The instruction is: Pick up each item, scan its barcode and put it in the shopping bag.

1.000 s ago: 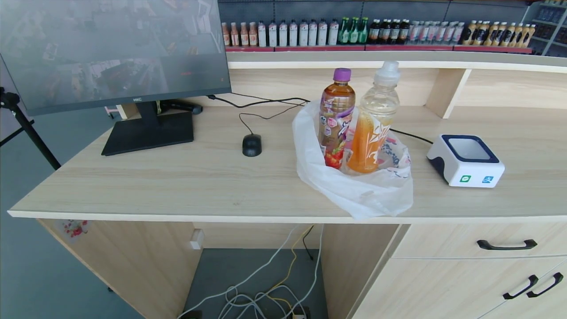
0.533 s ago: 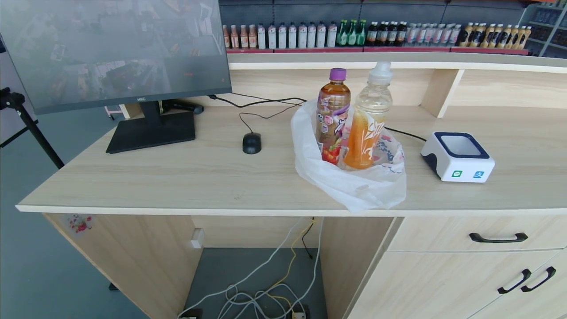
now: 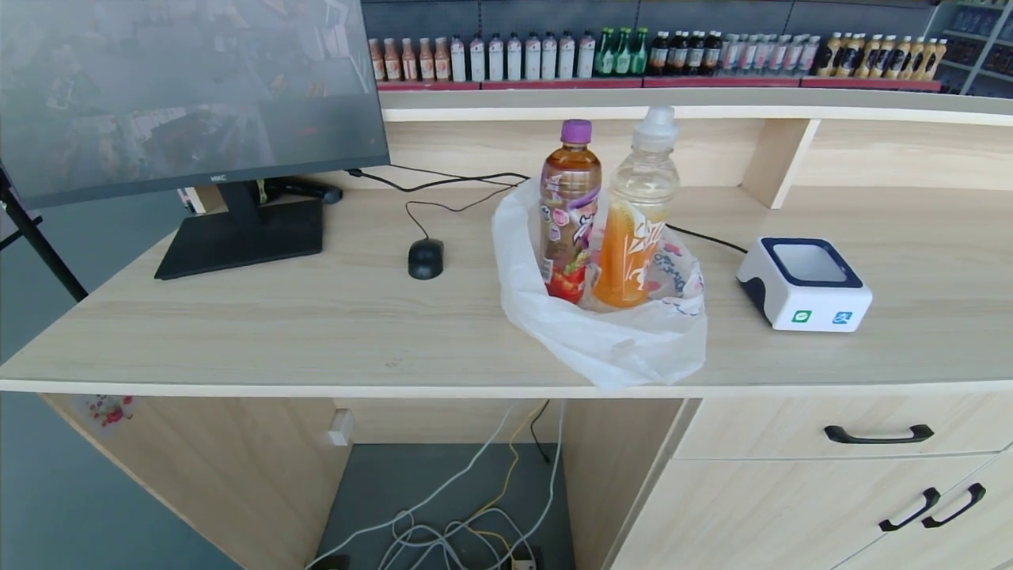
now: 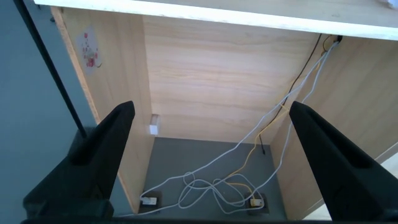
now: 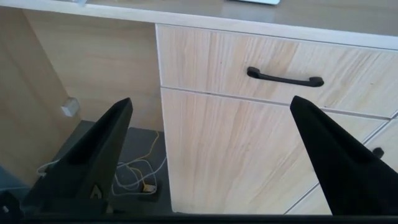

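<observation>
Two bottles in the one shopping bag (image 3: 609,340) (purple-cap bottle (image 3: 570,214), orange bottle (image 3: 633,229)), one scanner (image 3: 803,285) just beside it; left gripper (image 4: 211,106) and right gripper (image 5: 211,99) both splayed wide, empty.

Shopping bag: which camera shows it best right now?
Head view: the shopping bag sits on the counter, purple-capped bottle and orange bottle standing inside. The wrist views face lower, at cables and drawer fronts instead.

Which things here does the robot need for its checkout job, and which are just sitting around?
Job: purple-capped bottle and white-capped bottle, both standing in the shopping bag; barcode scanner.
Lying about: monitor, mouse, floor cables, shelf bottles behind.
</observation>
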Robot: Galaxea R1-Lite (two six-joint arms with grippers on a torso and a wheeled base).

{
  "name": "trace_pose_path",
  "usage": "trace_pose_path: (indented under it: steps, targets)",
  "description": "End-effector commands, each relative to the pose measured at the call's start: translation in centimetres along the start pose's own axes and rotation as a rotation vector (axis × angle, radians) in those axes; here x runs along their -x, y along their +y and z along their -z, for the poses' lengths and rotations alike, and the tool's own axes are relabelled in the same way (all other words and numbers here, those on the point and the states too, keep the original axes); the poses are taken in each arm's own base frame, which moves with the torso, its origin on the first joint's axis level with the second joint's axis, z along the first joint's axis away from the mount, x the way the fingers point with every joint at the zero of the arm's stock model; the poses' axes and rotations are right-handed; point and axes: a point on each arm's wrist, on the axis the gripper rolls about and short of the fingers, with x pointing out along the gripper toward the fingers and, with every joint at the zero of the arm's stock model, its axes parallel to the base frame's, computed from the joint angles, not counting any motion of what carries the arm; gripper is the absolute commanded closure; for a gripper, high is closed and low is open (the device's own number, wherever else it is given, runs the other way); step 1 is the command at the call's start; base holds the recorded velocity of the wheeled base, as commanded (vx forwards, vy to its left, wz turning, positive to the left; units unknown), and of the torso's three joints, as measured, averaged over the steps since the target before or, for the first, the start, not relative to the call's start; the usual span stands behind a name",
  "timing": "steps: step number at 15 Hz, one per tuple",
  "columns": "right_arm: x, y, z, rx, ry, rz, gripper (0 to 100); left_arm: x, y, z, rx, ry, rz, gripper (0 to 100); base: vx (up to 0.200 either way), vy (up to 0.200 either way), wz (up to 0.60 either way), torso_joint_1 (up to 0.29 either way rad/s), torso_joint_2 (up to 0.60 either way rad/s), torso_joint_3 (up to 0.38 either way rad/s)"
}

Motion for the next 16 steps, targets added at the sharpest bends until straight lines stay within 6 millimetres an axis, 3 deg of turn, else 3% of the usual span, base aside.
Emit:
trace_pose_path:
  steps: [1, 16]
  targets:
    - [-0.02, 0.00, -0.01, 0.001, 0.001, 0.001, 0, 0.00, 0.00, 0.00, 0.001, 0.000, 0.000, 0, 0.000, -0.200, 0.00, -0.002, 0.00, 0.002]
    - [-0.02, 0.00, -0.01, 0.001, 0.001, 0.001, 0, 0.00, 0.00, 0.00, 0.008, 0.000, -0.002, 0, 0.000, -0.200, 0.00, 0.001, 0.00, 0.002]
